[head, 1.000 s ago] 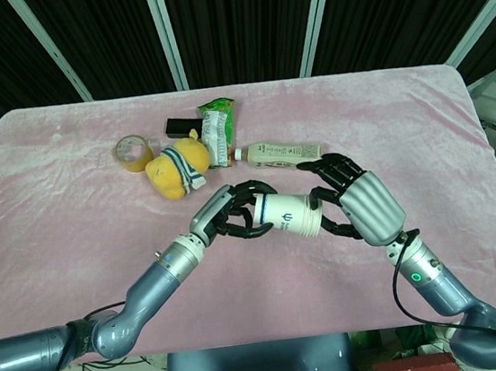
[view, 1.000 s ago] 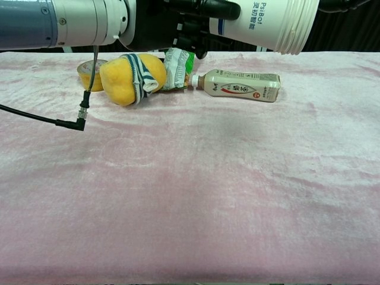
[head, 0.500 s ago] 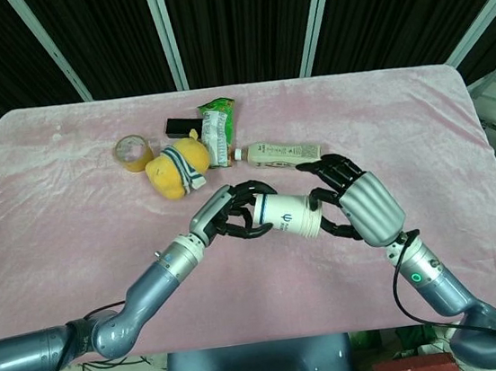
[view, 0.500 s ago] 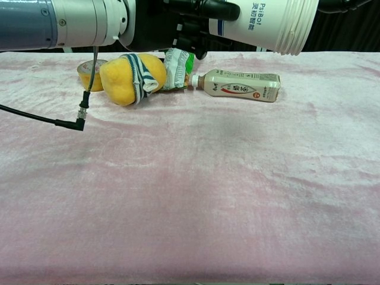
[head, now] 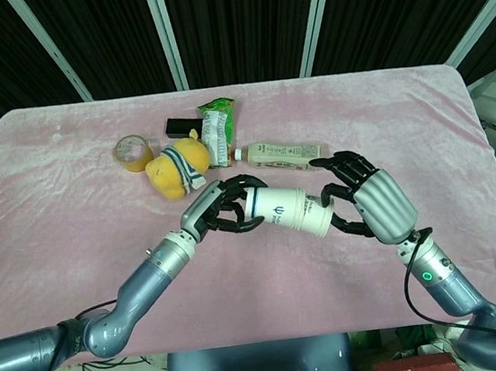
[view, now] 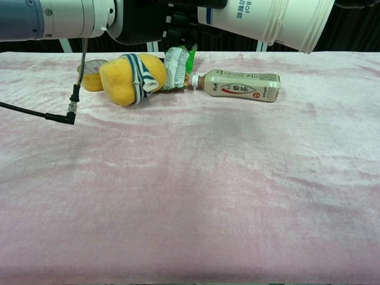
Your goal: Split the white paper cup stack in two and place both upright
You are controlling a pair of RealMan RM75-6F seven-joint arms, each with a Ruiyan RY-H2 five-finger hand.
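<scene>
The white paper cup stack (head: pixel 289 210) lies sideways in the air above the table's middle, its blue-printed base pointing left and its rims pointing right. My left hand (head: pixel 224 208) grips the base end with dark fingers curled around it. My right hand (head: pixel 366 202) holds the rim end. In the chest view the cup stack (view: pixel 267 21) fills the top edge, with my left hand (view: pixel 154 18) dark beside it; the right hand is cut off there.
Behind the hands lie a drink bottle (head: pixel 280 155) on its side, a green snack packet (head: pixel 218 131), a yellow plush toy (head: pixel 178 167), a tape roll (head: pixel 133 152) and a small black box (head: pixel 181 124). The pink cloth (head: pixel 71 216) covers the table.
Both hands have shifted the cup stack slightly; the rim end now tilts downward to the right. Both grips are unchanged.
</scene>
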